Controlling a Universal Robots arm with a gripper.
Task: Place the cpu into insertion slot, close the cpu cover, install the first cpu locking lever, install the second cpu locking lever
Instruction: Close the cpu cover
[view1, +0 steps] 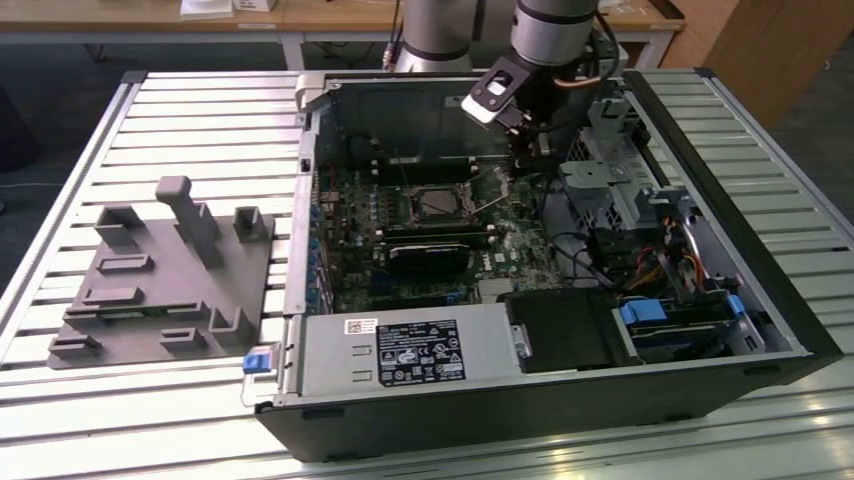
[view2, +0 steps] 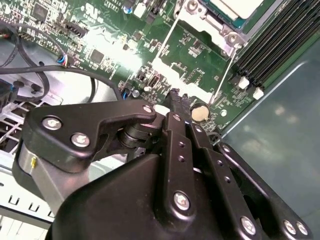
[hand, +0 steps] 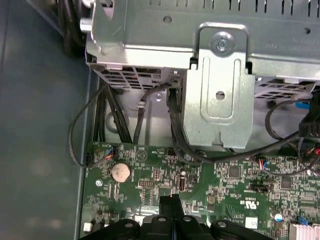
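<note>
My gripper (view2: 173, 95) is clenched, with nothing visible in it. Just beyond its tips the chip (view2: 235, 6) sits in its socket (view1: 408, 205). The cover (view2: 216, 23) seems open, and both levers (view2: 223, 75) look unlatched.

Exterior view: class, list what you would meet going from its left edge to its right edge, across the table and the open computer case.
grey moulded fixture → insertion slot → gripper → blue drive caddy → case's right wall
</note>
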